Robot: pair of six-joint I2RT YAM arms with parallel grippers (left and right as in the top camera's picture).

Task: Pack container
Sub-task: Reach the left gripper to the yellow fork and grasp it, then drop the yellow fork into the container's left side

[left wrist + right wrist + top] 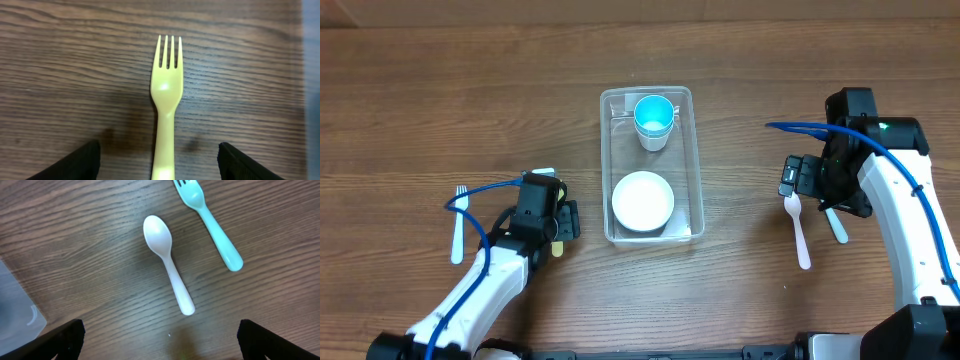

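The clear container (692,160) lies mid-table and holds a blue cup (654,116) and a white bowl (642,201). My left gripper (560,222) is open to the left of the container. It hovers over a yellow fork (166,90) that lies flat between its fingers (159,167), apart from both. My right gripper (798,178) is open and empty to the right of the container, above a white spoon (167,262) and a teal fork (210,222) on the table. Its fingers (160,340) touch neither. A corner of the container (15,310) shows in the right wrist view.
A white fork (459,225) lies on the wood at the far left. The white spoon (799,230) and the teal fork (836,226) lie side by side below the right gripper in the overhead view.
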